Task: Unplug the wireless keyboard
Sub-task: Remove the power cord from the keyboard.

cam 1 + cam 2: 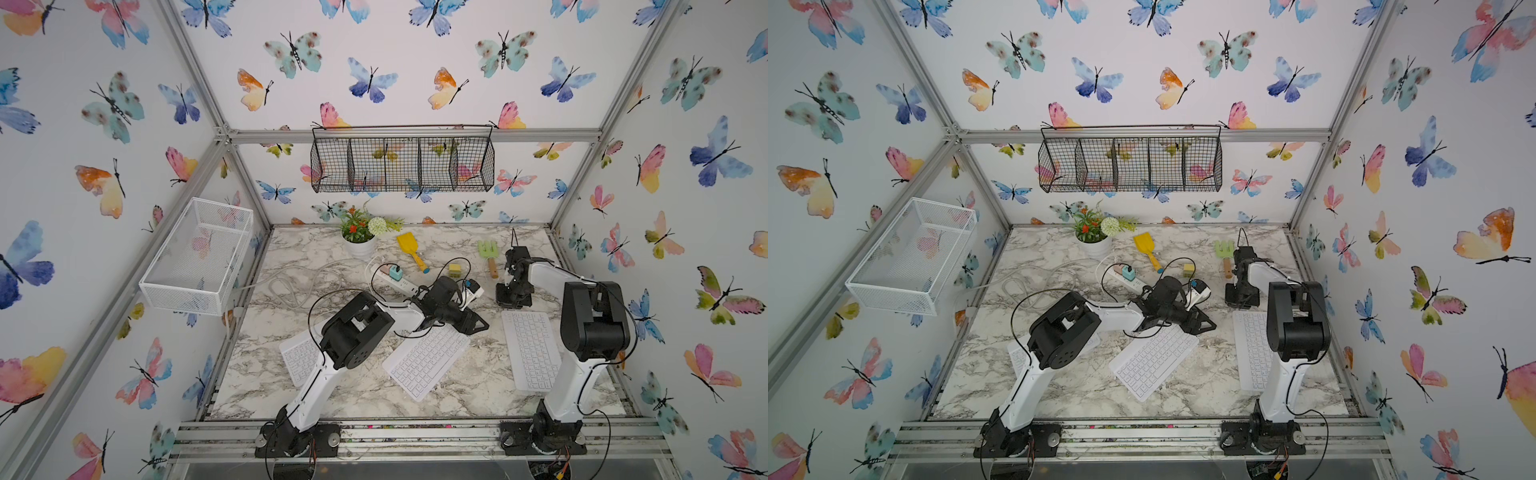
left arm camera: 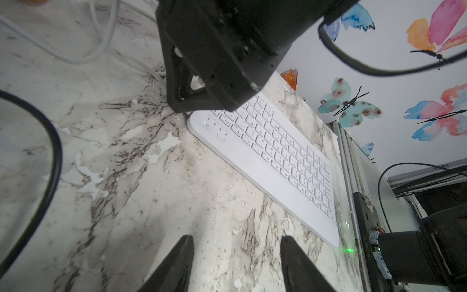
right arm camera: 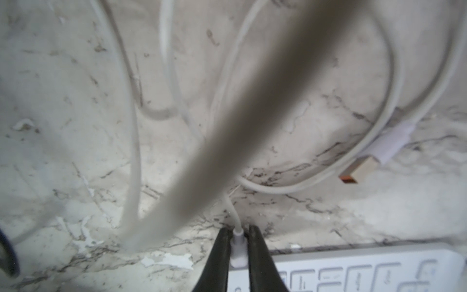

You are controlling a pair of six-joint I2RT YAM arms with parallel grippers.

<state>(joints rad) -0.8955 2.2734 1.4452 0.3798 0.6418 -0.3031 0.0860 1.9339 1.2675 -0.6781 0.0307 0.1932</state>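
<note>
The wireless keyboard (image 1: 532,353) is white and lies lengthwise at the right of the marble table, also visible in a top view (image 1: 1252,353). At its far edge my right gripper (image 1: 513,301) points down. In the right wrist view that gripper (image 3: 238,235) is shut on the white cable plug (image 3: 238,249), whose end meets the keyboard's edge (image 3: 353,268). The thin white cable (image 3: 233,212) leads away from the plug. My left gripper (image 1: 478,324) hovers over bare marble near the middle; its fingers (image 2: 187,252) stand open around nothing.
Two more white keyboards (image 1: 424,361) (image 1: 297,359) lie at the middle and left. A power strip (image 1: 399,284), coiled white cables, a flower pot (image 1: 359,245), a yellow shovel (image 1: 409,249) and a green rake (image 1: 488,253) fill the back. A loose USB plug (image 3: 351,172) lies nearby.
</note>
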